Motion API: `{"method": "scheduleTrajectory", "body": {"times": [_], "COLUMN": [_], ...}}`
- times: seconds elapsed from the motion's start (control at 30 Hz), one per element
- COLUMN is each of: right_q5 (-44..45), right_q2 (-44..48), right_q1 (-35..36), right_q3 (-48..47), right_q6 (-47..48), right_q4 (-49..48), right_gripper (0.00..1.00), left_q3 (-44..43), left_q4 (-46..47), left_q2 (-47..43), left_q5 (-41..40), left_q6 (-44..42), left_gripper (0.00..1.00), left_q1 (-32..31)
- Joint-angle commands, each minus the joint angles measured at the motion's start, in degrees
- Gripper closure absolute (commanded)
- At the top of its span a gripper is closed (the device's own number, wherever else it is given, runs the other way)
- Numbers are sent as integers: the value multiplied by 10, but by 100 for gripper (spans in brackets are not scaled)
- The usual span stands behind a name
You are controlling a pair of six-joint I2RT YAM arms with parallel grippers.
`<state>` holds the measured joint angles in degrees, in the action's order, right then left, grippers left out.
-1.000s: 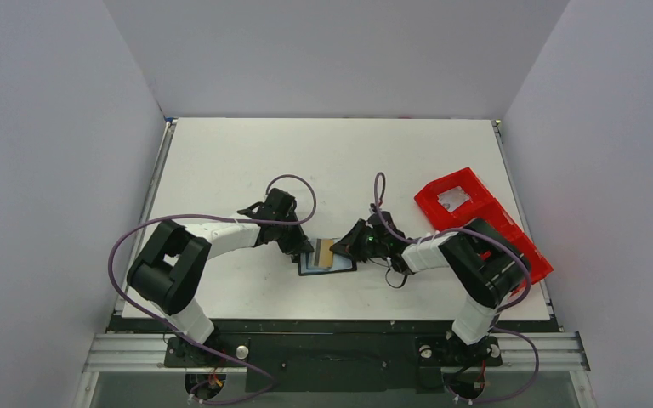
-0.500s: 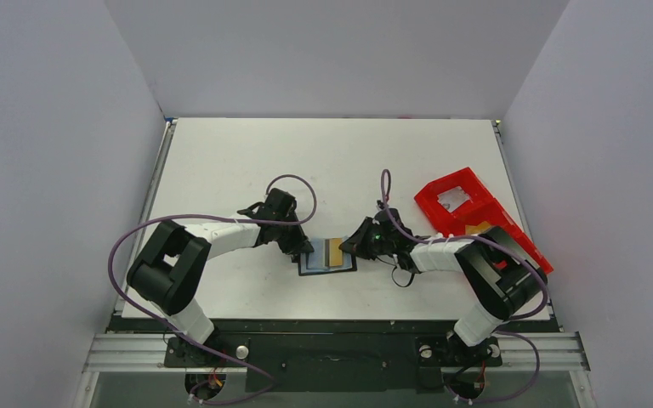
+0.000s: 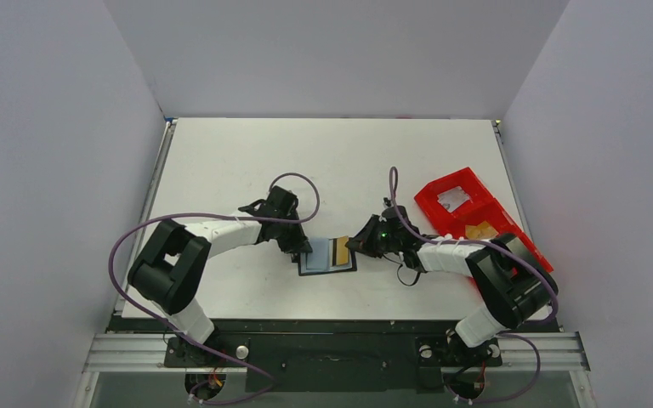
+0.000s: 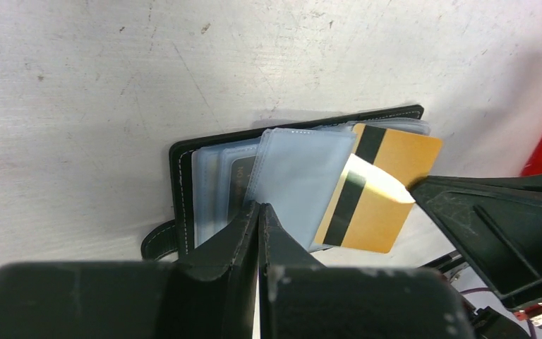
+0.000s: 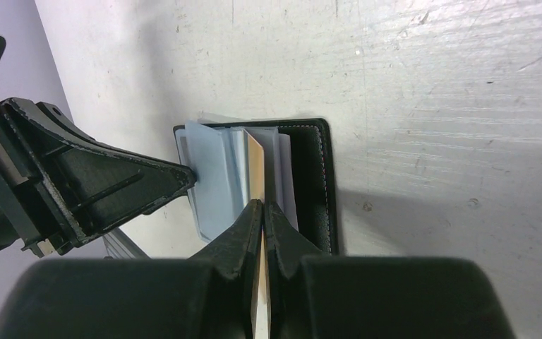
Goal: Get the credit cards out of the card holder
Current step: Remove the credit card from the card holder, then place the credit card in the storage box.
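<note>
- pulling the gold card point(image 4: 377, 205) straight out along its pocket is the step in hand; the right gripper point(image 5: 263, 208) pinches its edge, fingers tight.
- let the left gripper point(image 4: 260, 215), fingers pressed together at a clear sleeve point(image 4: 296, 173), steady the card holder point(image 3: 327, 257), lying open mid-table between both arms.

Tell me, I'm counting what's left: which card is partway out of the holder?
The gold, black-striped card pinched by the right gripper. The dark card sits fully inside the holder; another gold one lies in the red tray.
</note>
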<state>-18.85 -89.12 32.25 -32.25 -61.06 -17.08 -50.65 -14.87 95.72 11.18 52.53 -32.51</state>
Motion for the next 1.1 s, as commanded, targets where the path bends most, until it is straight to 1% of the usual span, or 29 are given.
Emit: {"method": "scheduleTrajectory", "body": {"times": [0.0,0.03,0.1,0.17,0.2,0.23,0.3,0.37,0.5,0.6,0.7,0.73,0.87,0.97,1.07], "right_q5": [-7,-11,-19,-26,-28,-33,-43,-54,-79,-98,-114,-123,-139,-145,-151], "right_q2": [30,31,37,43,44,48,55,65,84,95,103,104,113,118,118], "right_q1": [-11,-12,-15,-18,-19,-22,-26,-30,-40,-43,-45,-45,-47,-47,-47], "right_q3": [2,1,-1,-6,-7,-8,-11,-13,-21,-28,-33,-33,-35,-37,-37], "right_q6": [6,3,-2,-5,-7,-11,-19,-28,-49,-67,-85,-97,-125,-135,-142], "right_q4": [-5,-5,-6,-5,-5,-7,-11,-14,-26,-35,-56,-63,-98,-105,-115], "right_gripper": [100,100,100,100,100,100,100,100,100,100,100,100,100,100,100], "left_q3": [-25,-37,-55,-68,-75,-77,-83,-84,-68,-57,-44,-38,-39,-34,-25], "left_q4": [-78,-82,-87,-88,-86,-84,-75,-60,0,28,83,100,112,132,183], "left_q2": [1,0,-7,-16,-23,-27,-38,-49,-67,-69,-77,-78,-79,-78,-77], "left_q5": [-29,-25,-11,3,16,22,45,70,141,189,234,240,260,279,296], "left_q6": [-44,-50,-59,-68,-69,-72,-72,-69,-44,-28,-5,6,14,25,53], "left_gripper": [100,100,95,86,80,78,67,62,57,56,56,56,56,56,56], "left_q1": [3,3,3,4,4,5,9,15,38,52,65,67,71,71,71]}}
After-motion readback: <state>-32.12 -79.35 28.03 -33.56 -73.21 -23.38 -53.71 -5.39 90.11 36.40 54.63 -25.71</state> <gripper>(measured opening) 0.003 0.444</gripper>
